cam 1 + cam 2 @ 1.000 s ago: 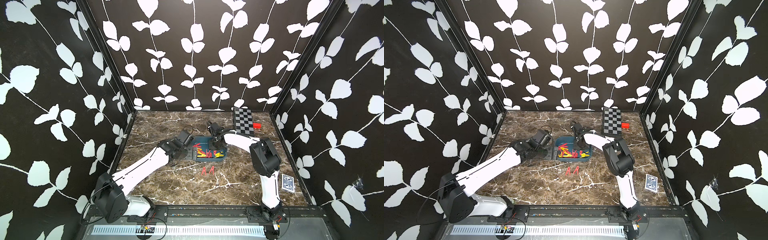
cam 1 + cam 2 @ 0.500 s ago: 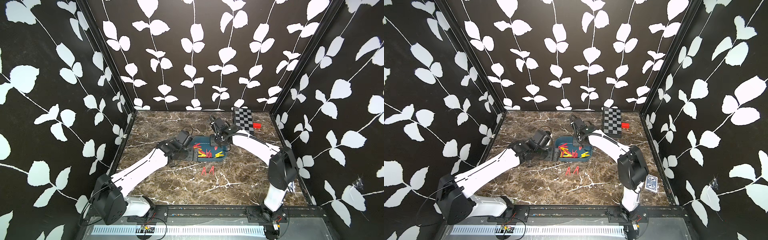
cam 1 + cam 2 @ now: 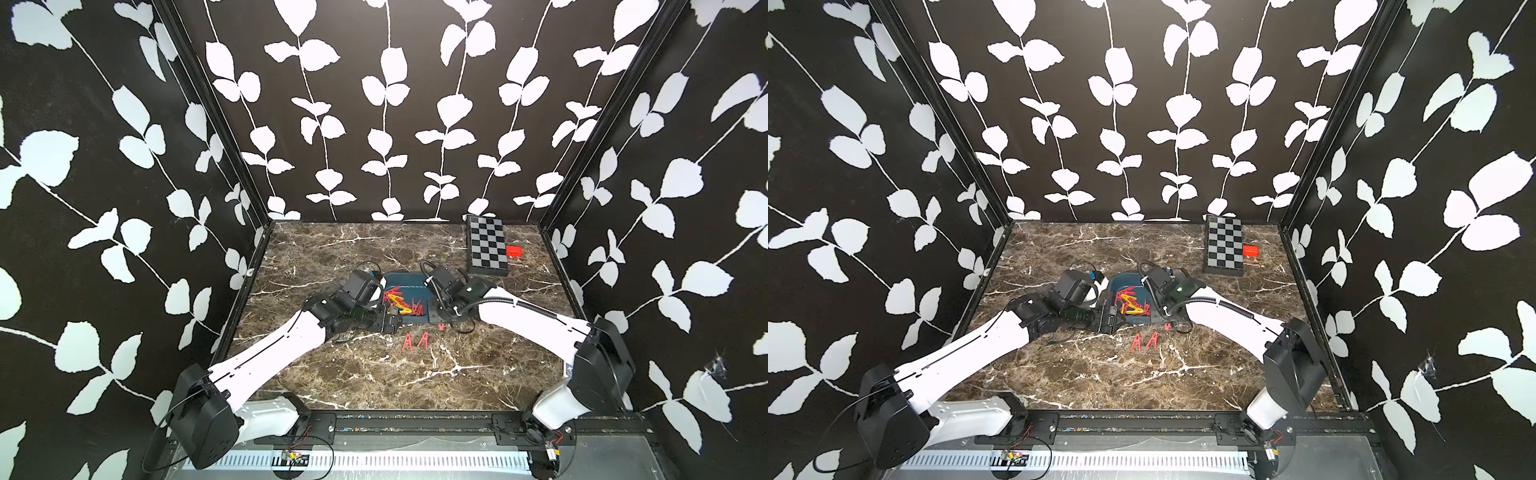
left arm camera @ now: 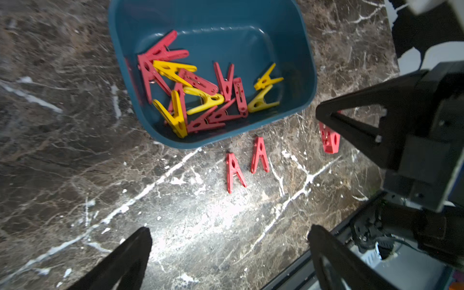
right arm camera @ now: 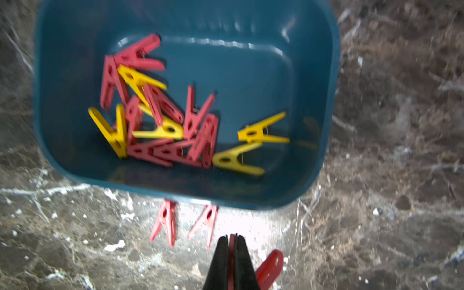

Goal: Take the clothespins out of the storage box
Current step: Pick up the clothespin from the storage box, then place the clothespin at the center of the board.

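- The storage box [image 3: 409, 282] is dark blue. It sits on the brown marble table [image 3: 332, 374], a bit below the middle of the frame in both top views.
- Lots of clothespins [image 4: 200, 95] lie inside the box in a messy heap. Some are red and some are yellow, and they lie on top of each other.
- Two yellow clothespins [image 5: 261, 134] lie a little apart from the heap, close to each other.
- The far part of the box floor is bare.
- Two red clothespins [image 3: 408, 343] are out of the box. They lie flat on the table side by side, not touching. In both top views they are just below the box.
- The right claw [image 5: 232, 242] is squeezed shut. It pinches a red clothespin [image 4: 330, 140] between its black fingers [image 5: 244, 261].
- In both top views this claw is just below the lower right corner of the box, to the right of the two pins on the table. I cannot tell if the pinched pin touches the table.
- The left claw [image 4: 229, 228] is wide open and holds nothing. In both top views it is close to the lower left corner of the box, above the table.
- A flat checkerboard box [image 3: 486, 249] lies at the upper right of the table, with a small red block [image 3: 514, 251] just to its right.
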You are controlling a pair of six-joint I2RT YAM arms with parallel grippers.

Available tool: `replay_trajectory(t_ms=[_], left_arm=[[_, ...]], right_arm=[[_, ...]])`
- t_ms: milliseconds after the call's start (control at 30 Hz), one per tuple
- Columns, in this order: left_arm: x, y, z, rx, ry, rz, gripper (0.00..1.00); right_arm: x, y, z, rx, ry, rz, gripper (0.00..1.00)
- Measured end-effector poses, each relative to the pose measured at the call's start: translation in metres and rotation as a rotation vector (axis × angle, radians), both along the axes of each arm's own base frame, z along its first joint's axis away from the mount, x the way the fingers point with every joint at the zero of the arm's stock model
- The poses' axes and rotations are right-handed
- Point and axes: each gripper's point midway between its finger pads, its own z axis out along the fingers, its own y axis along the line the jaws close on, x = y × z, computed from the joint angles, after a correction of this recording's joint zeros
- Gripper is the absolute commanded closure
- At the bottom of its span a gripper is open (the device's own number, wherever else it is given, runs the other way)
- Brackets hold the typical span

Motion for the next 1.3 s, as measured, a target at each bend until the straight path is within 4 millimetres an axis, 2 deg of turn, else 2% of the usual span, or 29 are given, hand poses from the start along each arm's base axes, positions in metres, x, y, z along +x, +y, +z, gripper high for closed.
replay_trajectory(t_ms=[233,633,1033,1167,1300], left_arm=[[-0.007,-0.002,0.001,-0.028,0.012,-0.025,0.01],[-0.008,-0.001,0.009,-0.047,-0.008,-0.025,0.01],[-0.008,-0.001,0.009,-0.045,-0.009,-0.021,0.01],[-0.007,0.0,0.009,-0.042,-0.012,-0.016,0.01],[-0.006,0.0,0.008,-0.04,-0.012,-0.011,0.01]], right_arm=[[-0.021,-0.003,-0.026,-0.022,0.036,-0.006,0.99],[-0.021,0.0,-0.072,-0.075,0.083,0.004,0.99],[-0.02,0.001,-0.086,-0.086,0.069,0.059,0.94],[-0.022,-0.001,-0.09,-0.094,0.073,0.068,0.83],[-0.022,-0.001,-0.09,-0.094,0.071,0.073,0.79]])
